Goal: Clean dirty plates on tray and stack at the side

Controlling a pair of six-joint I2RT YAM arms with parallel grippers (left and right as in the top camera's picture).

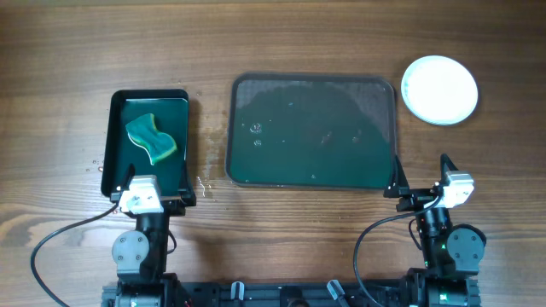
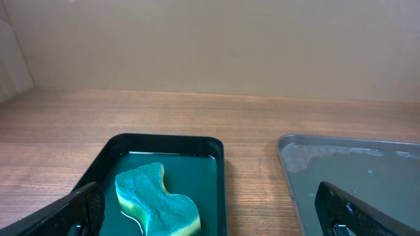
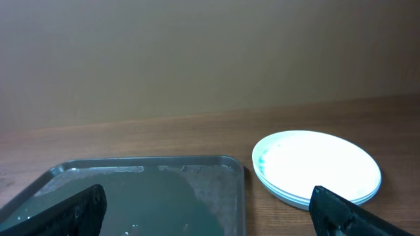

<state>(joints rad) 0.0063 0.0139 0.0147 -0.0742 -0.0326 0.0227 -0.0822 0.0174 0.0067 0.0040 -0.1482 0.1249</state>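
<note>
The left pincer (image 1: 152, 191) is hanging with its fingers spread wide and gripping nothing, over the near end of a small black tray (image 1: 115, 136). In the left wrist view the left pincer (image 2: 210, 221) is showing a dark finger (image 2: 73, 213) at each lower corner. A green sponge (image 1: 151, 139) with a wavy outline and a yellowish underside is lying inside that black tray, on a wet-looking floor. A few droplets (image 1: 203, 186) are sitting on the wooden table (image 1: 51, 68) just beside the tray's near right corner.

The right pincer (image 1: 421, 183) is also standing spread and empty, hovering just off the near right corner of the large grey-green tray (image 1: 314, 78). This large tray is holding no plates; its floor is glistening with a thin wet film and scattered drops.

The plates (image 1: 439, 89) are sitting stacked on the table, off the tray, near its far right corner. From the right wrist the plates (image 3: 318, 164) are showing several rims one under another, the top one white with a faint bluish tint along its left edge.
</note>
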